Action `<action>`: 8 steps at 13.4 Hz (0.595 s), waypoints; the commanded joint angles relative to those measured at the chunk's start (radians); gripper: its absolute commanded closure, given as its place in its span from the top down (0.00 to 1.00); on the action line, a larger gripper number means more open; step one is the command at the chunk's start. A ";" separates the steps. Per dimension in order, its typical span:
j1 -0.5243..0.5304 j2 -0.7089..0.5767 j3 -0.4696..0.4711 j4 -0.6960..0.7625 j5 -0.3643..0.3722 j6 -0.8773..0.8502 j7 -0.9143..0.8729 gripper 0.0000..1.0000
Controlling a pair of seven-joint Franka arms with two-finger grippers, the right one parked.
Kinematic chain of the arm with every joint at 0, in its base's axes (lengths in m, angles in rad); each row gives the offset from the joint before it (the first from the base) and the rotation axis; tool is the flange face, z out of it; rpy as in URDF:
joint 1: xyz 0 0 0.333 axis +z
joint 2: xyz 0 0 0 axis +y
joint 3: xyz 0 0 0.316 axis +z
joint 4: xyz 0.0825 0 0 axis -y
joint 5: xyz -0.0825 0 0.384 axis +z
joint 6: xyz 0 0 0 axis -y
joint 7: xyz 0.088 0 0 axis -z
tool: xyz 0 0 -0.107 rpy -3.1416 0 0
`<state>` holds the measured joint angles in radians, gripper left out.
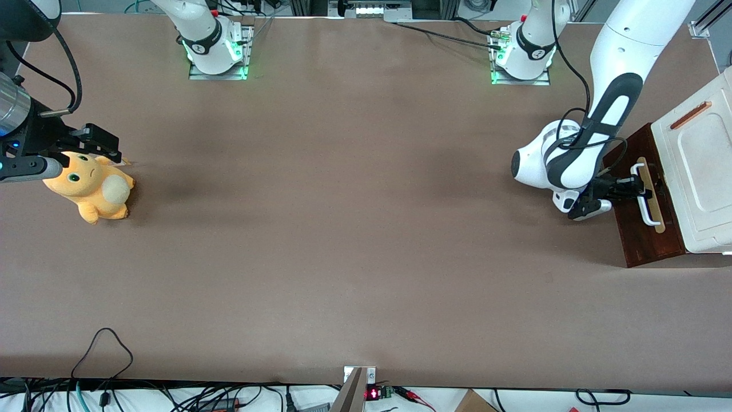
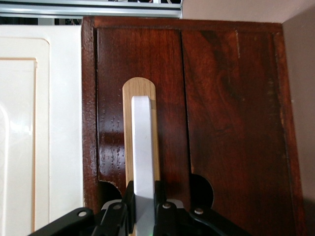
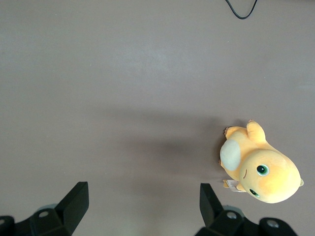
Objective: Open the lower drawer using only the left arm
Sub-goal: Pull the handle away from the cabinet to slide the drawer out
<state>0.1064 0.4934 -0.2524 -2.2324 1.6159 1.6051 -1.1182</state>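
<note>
Handle gripped, lower drawer not yet drawn out.

At the working arm's end of the brown table (image 1: pixel 354 240), the lower drawer (image 1: pixel 640 229) is held by the left arm (image 1: pixel 577 154); its gripper (image 2: pixel 143 209) is clamped with 2 fingers on the white bar handle (image 2: pixel 142 147). A straight, level pull is advised. A plush toy (image 1: pixel 91 189) lies toward the parked arm's end.

left arm (image 1: pixel 606 114) bent low, gripper (image 1: pixel 639 187) clamped shut

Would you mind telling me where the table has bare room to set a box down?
The brown table is bare between the plush toy and the left arm. It is crowded at the working arm's end: the gripper grips the white handle of the lower drawer, beside the cream panel.
</note>
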 commanded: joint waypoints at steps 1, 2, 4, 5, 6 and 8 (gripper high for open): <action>-0.057 -0.004 -0.057 0.028 0.006 -0.008 0.075 0.00; -0.060 -0.007 -0.080 0.030 0.004 -0.008 0.084 0.00; -0.069 -0.009 -0.132 0.033 -0.031 -0.008 0.095 0.00; -0.077 -0.009 -0.142 0.037 -0.049 -0.007 0.095 0.00; -0.082 -0.007 -0.143 0.036 -0.053 -0.004 0.095 0.00; -0.083 -0.009 -0.146 0.036 -0.057 -0.002 0.097 0.02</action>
<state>0.0465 0.4919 -0.3822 -2.2256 1.5493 1.5821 -1.1142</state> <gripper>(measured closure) 0.819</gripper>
